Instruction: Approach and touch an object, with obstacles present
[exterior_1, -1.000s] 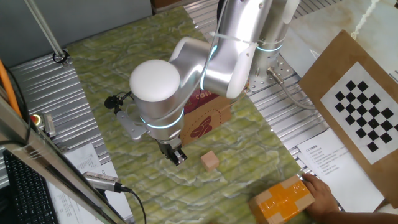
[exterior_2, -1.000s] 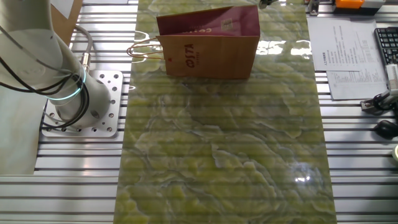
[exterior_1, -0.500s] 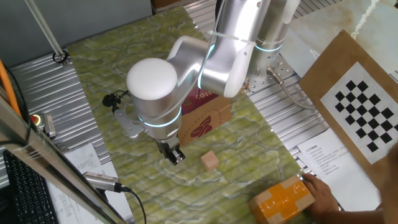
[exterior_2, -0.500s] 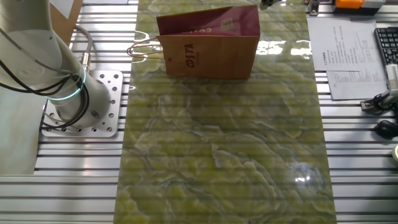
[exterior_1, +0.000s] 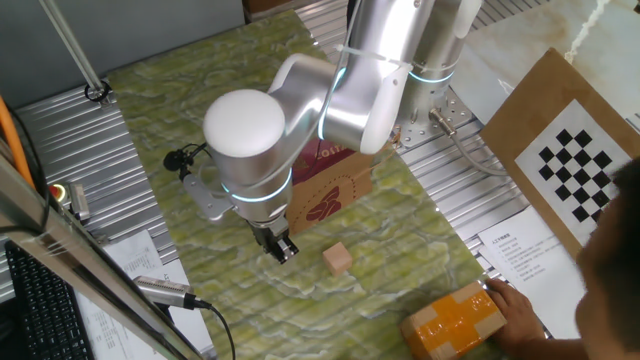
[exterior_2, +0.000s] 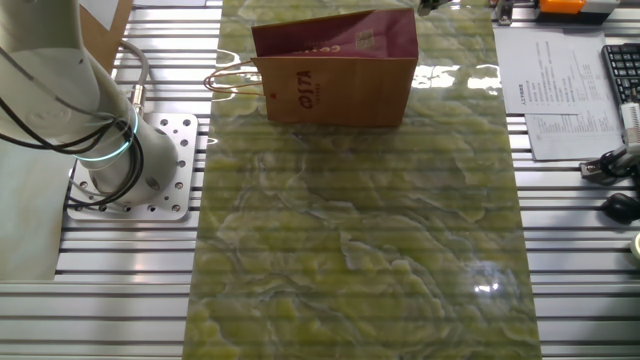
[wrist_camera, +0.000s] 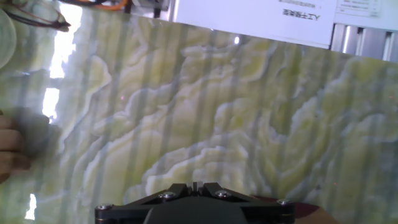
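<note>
The small pale tan wooden cube lies on the green marbled mat, in front of the upright brown paper bag with its dark red band. My gripper hangs low over the mat, a short way left of the cube and apart from it. In the hand view the gripper shows its jaws pressed together with nothing between them, over bare mat. The cube does not show in the hand view or in the other fixed view, where only the bag stands at the far end of the mat.
A person's hand rests on an orange-yellow tape-wrapped box at the mat's near right corner. A checkerboard card and papers lie to the right. Fingers show at the hand view's left edge. My arm's base stands right of the mat.
My arm and gripper have shifted slightly to the left. A dark shape of a person has come in at the right edge. Cube, bag and box have not moved.
</note>
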